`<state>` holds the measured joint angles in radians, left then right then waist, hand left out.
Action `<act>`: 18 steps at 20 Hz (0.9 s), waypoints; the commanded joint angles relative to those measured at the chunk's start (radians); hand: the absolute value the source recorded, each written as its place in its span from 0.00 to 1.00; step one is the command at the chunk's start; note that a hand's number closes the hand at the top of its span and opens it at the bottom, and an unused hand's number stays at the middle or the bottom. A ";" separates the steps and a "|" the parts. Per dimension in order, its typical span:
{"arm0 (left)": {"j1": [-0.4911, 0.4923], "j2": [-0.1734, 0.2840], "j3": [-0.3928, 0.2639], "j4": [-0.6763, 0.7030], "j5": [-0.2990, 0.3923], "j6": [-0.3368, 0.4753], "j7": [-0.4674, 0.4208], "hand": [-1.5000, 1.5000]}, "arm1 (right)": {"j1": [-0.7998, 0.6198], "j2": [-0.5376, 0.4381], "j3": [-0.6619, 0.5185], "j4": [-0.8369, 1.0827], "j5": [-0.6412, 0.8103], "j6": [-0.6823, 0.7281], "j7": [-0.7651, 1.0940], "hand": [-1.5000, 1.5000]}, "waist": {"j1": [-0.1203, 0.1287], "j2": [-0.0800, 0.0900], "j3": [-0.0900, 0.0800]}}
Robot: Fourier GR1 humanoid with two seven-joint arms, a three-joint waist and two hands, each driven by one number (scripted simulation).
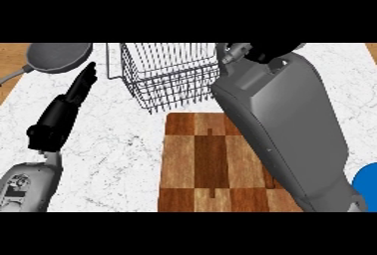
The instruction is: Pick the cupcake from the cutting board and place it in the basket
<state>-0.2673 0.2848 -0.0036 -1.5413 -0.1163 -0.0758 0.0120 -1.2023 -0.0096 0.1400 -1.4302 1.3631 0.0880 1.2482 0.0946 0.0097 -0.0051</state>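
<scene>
The wooden checkered cutting board lies at the counter's front centre, and no cupcake shows on its visible part or anywhere else in view. Behind it stands the wire basket, whose inside looks bare where I can see it. My right forearm crosses the board's right side. My right hand is at the picture's top, just beside the basket's right rim, and is mostly cut off, so what it holds is hidden. My left hand rests open at the left, fingers straight and pointing away.
A grey pan sits at the back left on the white marble counter. Part of a blue object shows at the right edge. Wooden surface borders the counter at the far corners.
</scene>
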 commanded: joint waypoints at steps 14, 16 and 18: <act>-0.022 -0.012 -0.005 0.046 -0.012 -0.002 -0.026 0.50 | -0.268 0.009 -0.224 0.588 -0.197 -0.025 0.239 1.00 | 0.010 0.005 -0.002; -0.042 -0.009 -0.005 0.067 -0.019 -0.001 -0.021 0.50 | -0.297 0.009 -0.230 0.659 -0.206 0.009 0.239 1.00 | 0.009 0.005 -0.003; -0.018 -0.011 -0.001 0.052 -0.021 0.007 -0.037 0.50 | -0.333 0.009 -0.251 0.724 -0.181 0.032 0.239 1.00 | 0.002 0.001 -0.002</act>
<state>-0.3015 0.2830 -0.0002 -1.4957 -0.1265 -0.0804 -0.0056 -1.4638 -0.0092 -0.0920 -0.8273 1.1804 0.0501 1.2450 0.1039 0.0137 -0.0068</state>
